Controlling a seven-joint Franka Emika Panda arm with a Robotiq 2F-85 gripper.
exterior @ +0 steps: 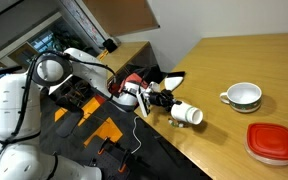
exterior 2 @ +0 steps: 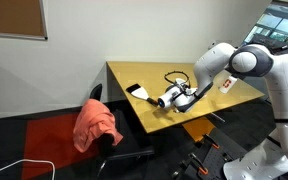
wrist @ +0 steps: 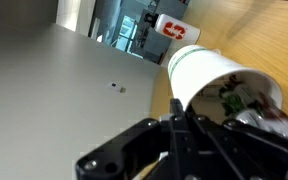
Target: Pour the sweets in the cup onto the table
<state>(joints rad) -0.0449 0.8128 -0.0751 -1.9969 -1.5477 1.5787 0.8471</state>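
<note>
My gripper [exterior: 170, 101] is shut on the small white cup [exterior: 188, 114] and holds it tipped on its side just above the near edge of the light-brown table [exterior: 234, 55]. Both also show in an exterior view, the gripper [exterior 2: 181, 96] beside the cup [exterior 2: 168, 99]. In the wrist view the cup [wrist: 206, 72] lies sideways in front of my fingers [wrist: 187, 125], its open mouth to the right. The sweets [wrist: 246, 104] show inside the mouth as small whitish and dark bits. I see a few sweets on the table.
A wider white handled cup [exterior: 244, 96] stands further in on the table, and a red square lid [exterior: 274, 142] lies near the front edge. An orange cloth on a chair [exterior 2: 96, 125] stands off the table's corner. A small white object [exterior 2: 133, 90] lies on the table [exterior 2: 149, 72].
</note>
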